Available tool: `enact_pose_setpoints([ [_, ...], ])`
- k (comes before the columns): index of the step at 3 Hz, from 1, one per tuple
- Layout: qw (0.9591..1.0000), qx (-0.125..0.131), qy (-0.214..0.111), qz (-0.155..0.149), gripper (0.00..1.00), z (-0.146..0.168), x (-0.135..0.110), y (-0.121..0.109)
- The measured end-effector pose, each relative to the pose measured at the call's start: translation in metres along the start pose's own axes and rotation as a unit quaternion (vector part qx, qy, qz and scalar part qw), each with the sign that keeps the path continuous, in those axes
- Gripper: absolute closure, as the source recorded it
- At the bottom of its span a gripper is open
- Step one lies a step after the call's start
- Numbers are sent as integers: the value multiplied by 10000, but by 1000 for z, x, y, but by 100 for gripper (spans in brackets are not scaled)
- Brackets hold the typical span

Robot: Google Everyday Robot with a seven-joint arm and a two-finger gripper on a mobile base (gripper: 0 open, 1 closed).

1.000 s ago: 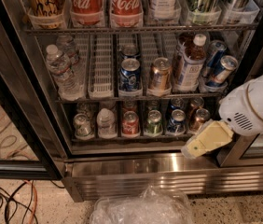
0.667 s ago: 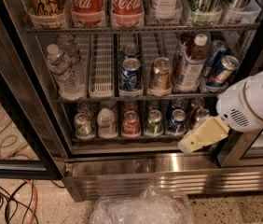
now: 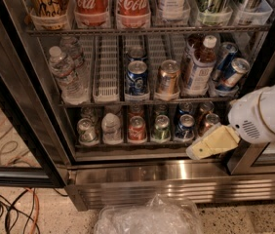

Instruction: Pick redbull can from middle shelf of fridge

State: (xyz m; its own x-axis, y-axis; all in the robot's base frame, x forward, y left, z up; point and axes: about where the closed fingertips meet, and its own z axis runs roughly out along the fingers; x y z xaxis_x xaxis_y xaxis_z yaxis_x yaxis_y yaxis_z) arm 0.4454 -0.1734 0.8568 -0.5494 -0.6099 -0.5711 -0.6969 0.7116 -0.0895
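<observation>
Two slim blue-and-silver redbull cans stand at the right end of the middle shelf [image 3: 113, 103]. The front redbull can [image 3: 233, 72] leans to the right, with the second can [image 3: 224, 56] behind it. My gripper [image 3: 210, 144], cream-coloured on a white arm [image 3: 269, 115], hangs in front of the lower rack at the right. It is below and slightly left of the redbull cans and holds nothing that I can see. The fridge [image 3: 176, 179] has its door open, and its ribbed steel base runs below the gripper.
On the middle shelf stand a wider blue soda can [image 3: 136, 78], a gold can [image 3: 168, 77], a white-capped bottle [image 3: 198, 67], water bottles [image 3: 67, 72] and an empty white lane tray [image 3: 107, 72]. Small cans [image 3: 137, 128] fill the lower rack. A clear plastic bag [image 3: 147, 216] and cables [image 3: 6, 208] lie on the floor.
My gripper and arm have shifted slightly to the left in front of the lower rack. The cans and bottles have not moved.
</observation>
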Motion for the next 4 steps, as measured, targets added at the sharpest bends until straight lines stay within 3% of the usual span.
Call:
enact_pose_setpoints([
  [1, 9978, 200, -480, 408, 0, 15, 22, -3],
  [2, 9903, 567, -1053, 711, 0, 28, 25, -24],
  [3, 9768, 909, -1621, 1065, 0, 37, 18, -55],
  [4, 9673, 1123, -1935, 1191, 0, 44, 11, -80],
])
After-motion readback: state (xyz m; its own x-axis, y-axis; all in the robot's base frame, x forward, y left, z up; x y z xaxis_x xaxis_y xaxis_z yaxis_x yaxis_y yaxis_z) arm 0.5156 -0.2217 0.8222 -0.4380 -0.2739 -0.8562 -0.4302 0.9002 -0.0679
